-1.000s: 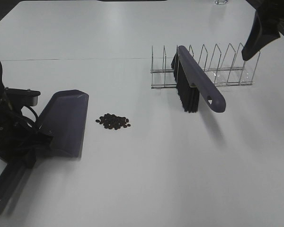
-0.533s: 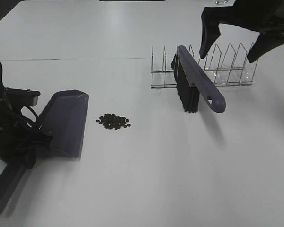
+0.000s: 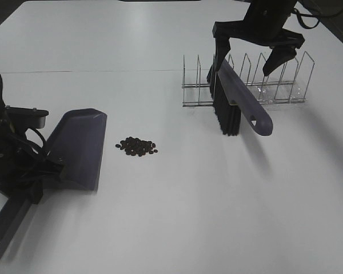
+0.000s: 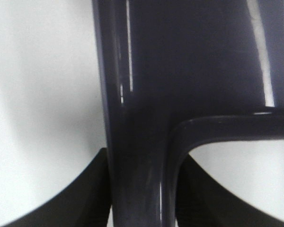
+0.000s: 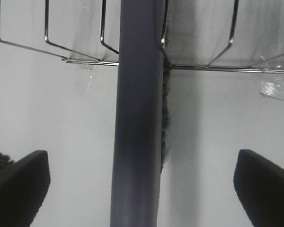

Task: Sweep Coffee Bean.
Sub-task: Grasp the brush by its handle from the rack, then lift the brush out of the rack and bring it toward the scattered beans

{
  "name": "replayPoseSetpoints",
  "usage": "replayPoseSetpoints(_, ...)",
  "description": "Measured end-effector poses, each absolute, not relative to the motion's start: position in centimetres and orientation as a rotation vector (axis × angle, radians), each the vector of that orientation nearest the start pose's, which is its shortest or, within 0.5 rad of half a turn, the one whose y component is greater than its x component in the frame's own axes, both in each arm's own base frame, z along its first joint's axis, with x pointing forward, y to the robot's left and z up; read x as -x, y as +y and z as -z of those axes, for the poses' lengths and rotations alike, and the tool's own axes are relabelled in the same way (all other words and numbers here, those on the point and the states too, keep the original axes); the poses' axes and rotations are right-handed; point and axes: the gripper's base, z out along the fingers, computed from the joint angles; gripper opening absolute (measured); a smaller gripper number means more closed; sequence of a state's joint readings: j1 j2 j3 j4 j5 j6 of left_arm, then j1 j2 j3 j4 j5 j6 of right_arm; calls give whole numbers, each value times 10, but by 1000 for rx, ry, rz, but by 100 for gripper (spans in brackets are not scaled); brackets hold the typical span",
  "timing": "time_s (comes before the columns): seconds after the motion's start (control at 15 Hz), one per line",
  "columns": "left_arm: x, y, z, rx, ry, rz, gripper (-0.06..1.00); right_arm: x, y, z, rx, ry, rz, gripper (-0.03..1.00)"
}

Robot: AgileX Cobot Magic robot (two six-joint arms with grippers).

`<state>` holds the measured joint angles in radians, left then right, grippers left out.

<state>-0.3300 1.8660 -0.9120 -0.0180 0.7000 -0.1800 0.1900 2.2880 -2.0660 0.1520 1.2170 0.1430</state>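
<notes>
- Exterior high: the right gripper [image 3: 243, 67] has swung in from the far right corner of the desk and now hangs over the brush [image 3: 244, 104], which leans in the wire rack [image 3: 194, 86] with its handle toward the near right. Its jaws are spread wide, one on either side of the handle, and hold nothing. The coffee bean [image 3: 137, 146] heap has not stirred; it lies left of the desk's middle, near the lip of the dustpan [image 3: 79, 145] by the left edge
- Left wrist: the left gripper [image 4: 142, 203] is clamped on the dustpan's handle, pressing it from both sides
- Right wrist: the brush handle runs midway between the spread fingers [image 5: 19, 187], and neither touches it. The reach looks lined up, so lowering and closing on the handle likely comes next; sweeping is not yet begun
</notes>
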Motion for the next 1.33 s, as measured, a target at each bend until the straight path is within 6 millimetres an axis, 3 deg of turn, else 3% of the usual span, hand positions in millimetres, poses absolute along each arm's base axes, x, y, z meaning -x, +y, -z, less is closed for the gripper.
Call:
replayPoseSetpoints(0.2,-282,-98,-114,-214,3131,20,34,-480,106,-169,7,3025,-253,94)
replayPoseSetpoints(0.53,-282,-98,-114,-218,3131,20,34,-483,106,-141,1,3079,-241,88)
replayPoseSetpoints(0.67,-282,-98,-114,-220,3131,19,34,-483,106,-141,2,3079,-242,85)
replayPoseSetpoints(0.73,-282,-98,-114,-222,3130,17,34,-484,106,-144,4,3069,-244,82)
replayPoseSetpoints(0.87,-282,-97,-114,-224,3130,15,34,-486,107,-146,19,3057,-245,62)
replayPoseSetpoints(0.93,-282,-97,-114,-228,3129,12,34,-486,107,-146,21,3057,-248,31)
replayPoseSetpoints(1.33,-282,-97,-114,-240,3131,0,34,-485,113,-146,36,3055,-255,31)
